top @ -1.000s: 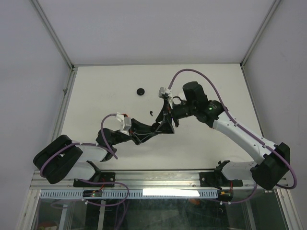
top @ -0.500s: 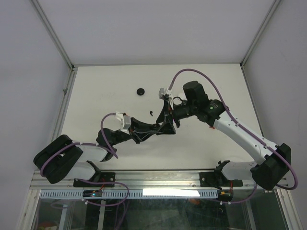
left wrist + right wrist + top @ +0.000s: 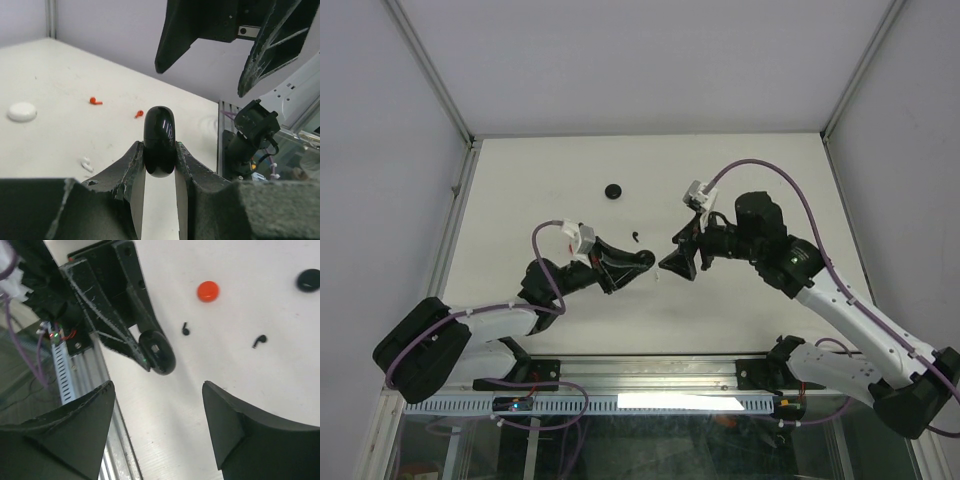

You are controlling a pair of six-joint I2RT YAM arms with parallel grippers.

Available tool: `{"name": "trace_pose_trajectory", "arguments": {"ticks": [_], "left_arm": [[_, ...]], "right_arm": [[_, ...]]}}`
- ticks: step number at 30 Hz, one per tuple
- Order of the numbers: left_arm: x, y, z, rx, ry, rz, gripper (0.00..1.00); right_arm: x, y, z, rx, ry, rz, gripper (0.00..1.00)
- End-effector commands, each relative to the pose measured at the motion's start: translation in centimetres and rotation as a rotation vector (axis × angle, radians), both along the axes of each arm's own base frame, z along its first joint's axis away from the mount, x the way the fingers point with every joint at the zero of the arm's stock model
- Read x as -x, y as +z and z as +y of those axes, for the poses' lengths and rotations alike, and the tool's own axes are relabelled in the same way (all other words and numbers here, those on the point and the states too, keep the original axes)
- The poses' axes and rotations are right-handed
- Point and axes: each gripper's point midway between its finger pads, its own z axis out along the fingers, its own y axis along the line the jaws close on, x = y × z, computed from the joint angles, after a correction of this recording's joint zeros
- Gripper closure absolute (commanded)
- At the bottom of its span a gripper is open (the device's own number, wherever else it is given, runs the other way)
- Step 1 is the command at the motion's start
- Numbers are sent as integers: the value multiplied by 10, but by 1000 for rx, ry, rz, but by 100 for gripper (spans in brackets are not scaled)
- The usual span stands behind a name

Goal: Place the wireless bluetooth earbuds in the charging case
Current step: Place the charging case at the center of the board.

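- The tabletop [image 3: 520, 200] is pale cream and matte, with a few faint marks. It lies under the left hand [image 3: 642, 260] and the right hand [image 3: 678, 262] and runs on well beyond both.
- A black disc [image 3: 613, 190] lies flat on it, farther out than the left hand and off to the left, well apart from it.
- A red disc [image 3: 208, 291] lies flat out ahead of the right hand, past the left hand's fingertips.
- A white disc [image 3: 22, 111] lies flat off to the right of the left hand and farther out.
- Pale grey walls [image 3: 620, 60] stand beyond and beside both hands.
- A metal rail [image 3: 650, 372] edges the tabletop behind both hands.
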Motion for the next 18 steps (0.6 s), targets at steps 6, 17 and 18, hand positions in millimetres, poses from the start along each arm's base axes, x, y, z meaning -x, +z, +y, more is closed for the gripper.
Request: {"name": "trace_pose_trajectory", "arguments": {"ticks": [6, 17, 18], "left_arm": [[6, -61, -13, -201, -15, 495, 89], [35, -137, -22, -362, 3, 902, 79], [35, -141, -23, -367, 13, 927, 79]], "right_arm": [[-50, -7, -39, -47, -470, -34, 26], [-50, -38, -56, -32, -579, 27, 26], [-50, -41, -56, -28, -581, 34, 26]]}}
